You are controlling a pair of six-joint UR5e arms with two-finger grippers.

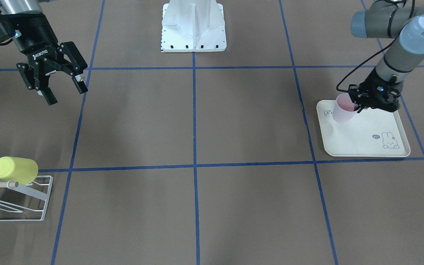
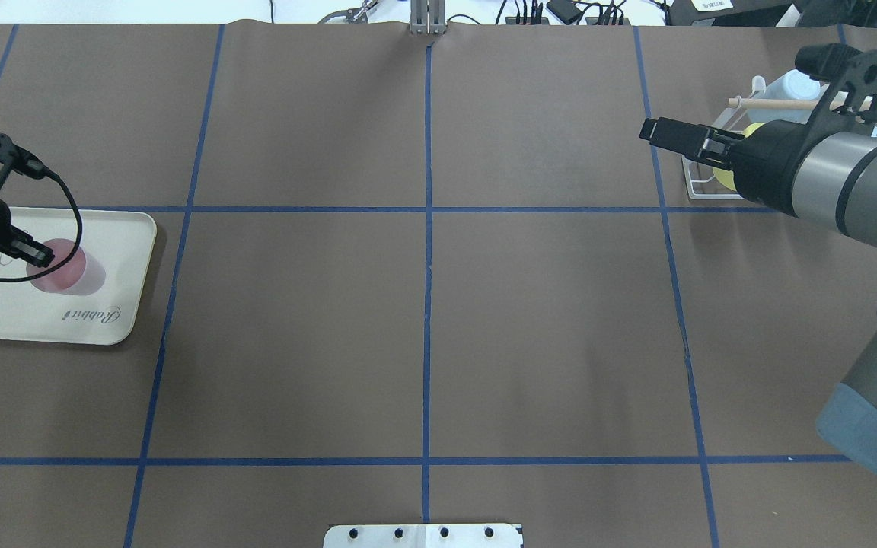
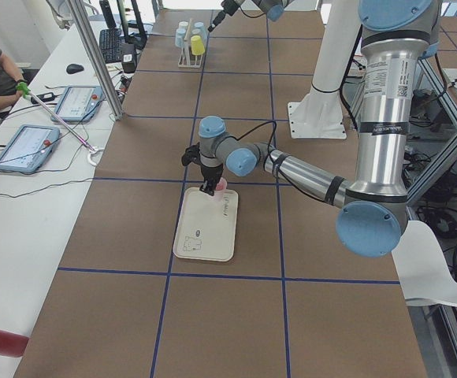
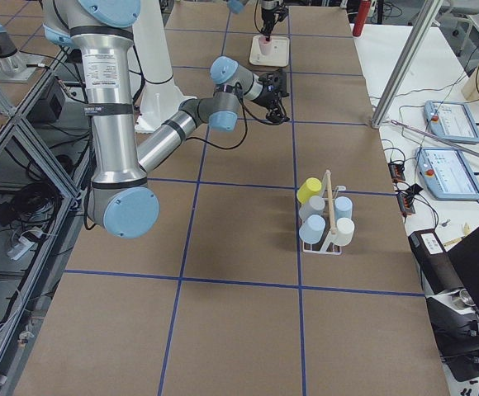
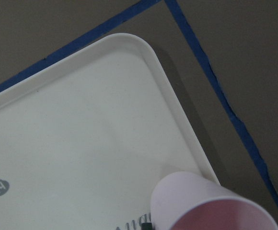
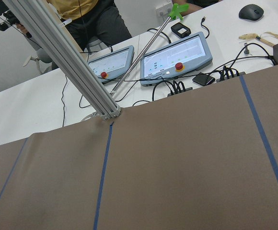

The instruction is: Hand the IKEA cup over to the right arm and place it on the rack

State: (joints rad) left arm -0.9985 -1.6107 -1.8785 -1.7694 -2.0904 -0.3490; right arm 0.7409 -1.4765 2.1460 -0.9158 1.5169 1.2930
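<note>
A pink cup (image 1: 343,108) is held just above a cream rabbit-printed tray (image 1: 366,145). My left gripper (image 1: 361,103) is at its rim and shut on the cup wall. The left wrist view shows the cup's mouth (image 5: 211,206) close below and one dark fingertip against its outer wall. From overhead the cup (image 2: 65,268) lies under the left gripper (image 2: 31,253). My right gripper (image 1: 67,95) is open and empty, held in the air. The white wire rack (image 1: 31,200) with a wooden dowel stands apart from it, beyond the right gripper (image 2: 667,133) in the overhead view.
The rack holds a yellow cup (image 1: 15,170) and pale blue cups (image 4: 318,227). The robot's white base (image 1: 193,27) stands at the table's middle edge. Brown table with blue tape lines (image 2: 427,304). Operators' tablets and cables (image 6: 175,60) lie beyond the far edge.
</note>
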